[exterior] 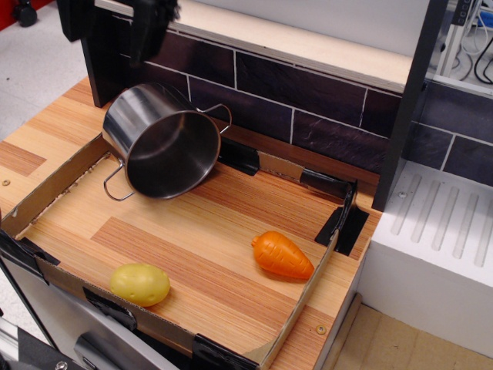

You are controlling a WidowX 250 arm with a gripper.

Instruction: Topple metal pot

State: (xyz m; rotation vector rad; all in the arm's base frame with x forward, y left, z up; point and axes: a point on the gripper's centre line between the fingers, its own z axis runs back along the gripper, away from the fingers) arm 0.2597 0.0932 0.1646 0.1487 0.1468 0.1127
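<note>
The metal pot (166, 142) is shiny steel with two wire loop handles. It lies tipped on its side at the back left of the cardboard-walled tray (48, 187), its open mouth facing the front right. One handle touches the wooden floor at the left and the other sticks up at the back. My gripper (112, 23) is at the top left edge of the view, above the pot and apart from it. Its two dark fingers (146, 27) are spread wide and hold nothing.
An orange toy carrot (283, 255) lies at the tray's right and a yellow toy potato (139, 284) at the front left. A dark tiled wall (308, 92) runs behind the tray. A black post (408, 100) and a white ribbed block (439, 239) stand on the right.
</note>
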